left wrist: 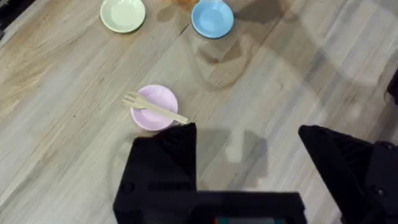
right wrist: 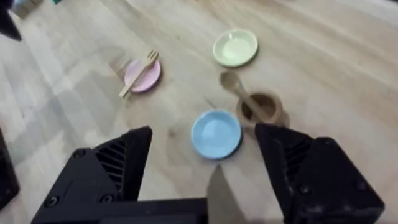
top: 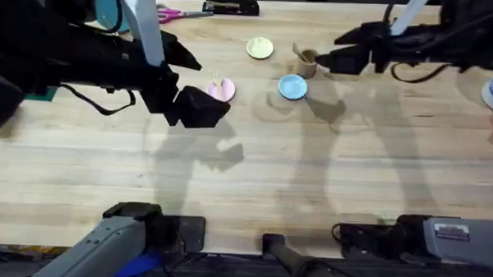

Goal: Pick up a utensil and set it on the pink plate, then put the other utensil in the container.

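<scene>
Across the pink plate (left wrist: 153, 107) lies the fork (left wrist: 154, 108); spoon (right wrist: 239, 92) stands in the container (right wrist: 259, 108); both jaws apart, empty.

bright, even light from above falls on the pale wooden table (top: 311, 174). the arms cast soft, doubled grey shadows on it in the overhead view. the left arm (top: 60, 54) looms large, dark and blurred. the right wrist view is softly smeared; no harsh glare.
</scene>
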Available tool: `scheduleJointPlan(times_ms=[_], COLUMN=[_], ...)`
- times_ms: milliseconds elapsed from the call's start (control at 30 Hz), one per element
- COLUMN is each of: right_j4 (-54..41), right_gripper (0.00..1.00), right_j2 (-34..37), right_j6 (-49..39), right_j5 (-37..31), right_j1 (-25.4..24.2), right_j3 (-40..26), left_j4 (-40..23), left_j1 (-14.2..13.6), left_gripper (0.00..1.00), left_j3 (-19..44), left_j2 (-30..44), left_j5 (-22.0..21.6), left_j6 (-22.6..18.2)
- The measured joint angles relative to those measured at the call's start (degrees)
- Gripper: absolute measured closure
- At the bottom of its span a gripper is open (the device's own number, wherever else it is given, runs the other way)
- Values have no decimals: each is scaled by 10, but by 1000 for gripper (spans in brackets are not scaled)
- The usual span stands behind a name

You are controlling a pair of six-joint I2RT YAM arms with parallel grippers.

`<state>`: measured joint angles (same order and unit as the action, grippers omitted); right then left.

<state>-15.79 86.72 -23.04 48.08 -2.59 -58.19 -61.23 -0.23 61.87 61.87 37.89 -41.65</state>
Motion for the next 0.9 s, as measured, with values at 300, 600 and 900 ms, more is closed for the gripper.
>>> scheduleJointPlan(times_ms=[300,600,900], right_j4=[-212,-349,-355], right_gripper=[5,4,4], right_j2=[-130,-221,-243], right_j6=[-1,-1,-1], right_j5=[-98,-176,-220], right_j1=[10,23,25], right_j3=[0,-1,-1], left_j4=[0,0,0], left_j1=[0,0,0], left_gripper=[6,6,5], left_j3=[0,0,0], left_j2=[0,0,0], left_j5=[0,0,0], left_j6=[0,0,0])
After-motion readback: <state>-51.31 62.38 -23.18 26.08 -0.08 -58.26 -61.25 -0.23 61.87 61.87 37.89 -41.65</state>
